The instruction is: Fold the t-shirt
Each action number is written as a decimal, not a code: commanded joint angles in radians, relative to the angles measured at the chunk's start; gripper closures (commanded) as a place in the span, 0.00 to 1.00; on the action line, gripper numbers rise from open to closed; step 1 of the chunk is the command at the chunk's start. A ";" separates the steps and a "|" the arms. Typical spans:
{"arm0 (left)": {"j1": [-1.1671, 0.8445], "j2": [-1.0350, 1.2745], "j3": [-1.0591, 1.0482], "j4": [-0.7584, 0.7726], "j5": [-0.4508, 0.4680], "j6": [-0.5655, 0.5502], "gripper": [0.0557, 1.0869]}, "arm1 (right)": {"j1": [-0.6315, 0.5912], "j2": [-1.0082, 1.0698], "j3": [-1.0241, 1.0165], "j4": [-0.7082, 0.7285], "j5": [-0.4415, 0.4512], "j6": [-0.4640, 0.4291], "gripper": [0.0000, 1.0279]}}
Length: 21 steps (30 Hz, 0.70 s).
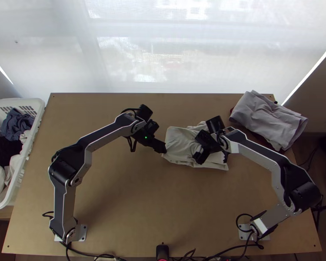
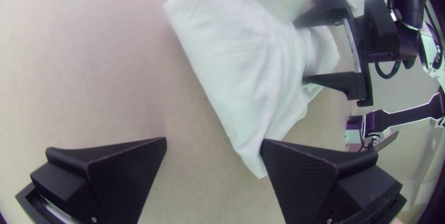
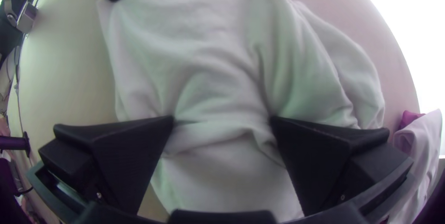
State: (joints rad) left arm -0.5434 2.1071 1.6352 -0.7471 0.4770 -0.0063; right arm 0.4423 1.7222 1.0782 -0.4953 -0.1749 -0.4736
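A cream t-shirt (image 1: 178, 141) lies as a folded, wrinkled bundle right of the table's middle. My left gripper (image 1: 162, 149) is at its left edge; my right gripper (image 1: 203, 155) is over its right part. In the left wrist view the left gripper (image 2: 214, 143) stands open, one finger touching a narrow corner of the shirt (image 2: 241, 61). The right wrist view shows the right gripper (image 3: 222, 119) open, fingertips wide apart on the shirt (image 3: 208, 66), with a raised crease between them.
Folded grey cloth (image 1: 267, 117) lies at the table's back right corner, over something dark red. A white basket (image 1: 40, 114) of clothes stands at the left edge. Bare wood of the table (image 1: 154, 209) stretches between the arms' bases.
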 commanded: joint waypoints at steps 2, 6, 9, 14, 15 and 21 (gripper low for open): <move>0.003 -0.056 0.022 -0.055 -0.012 0.008 0.05 | 0.001 -0.118 0.106 -0.020 0.000 0.016 0.04; -0.001 -0.073 0.064 -0.081 -0.012 -0.008 0.05 | 0.006 -0.196 0.120 -0.042 0.002 0.016 0.05; 0.000 -0.075 0.086 -0.084 -0.012 -0.017 0.05 | 0.003 -0.250 0.058 -0.042 0.023 0.010 0.05; 0.002 -0.021 0.146 -0.083 -0.048 -0.018 0.05 | 0.093 -0.342 -0.184 0.075 0.181 -0.120 0.05; 0.000 -0.004 0.167 -0.081 -0.055 -0.023 0.05 | 0.121 -0.366 -0.239 0.120 0.206 -0.151 0.05; -0.033 0.111 0.368 -0.084 -0.058 -0.064 0.05 | 0.187 -0.372 -0.368 0.225 0.295 -0.184 0.05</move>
State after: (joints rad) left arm -0.5491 2.1216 1.8278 -0.8299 0.4286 -0.0395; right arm 0.5613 1.3922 0.8627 -0.3687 0.0311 -0.6121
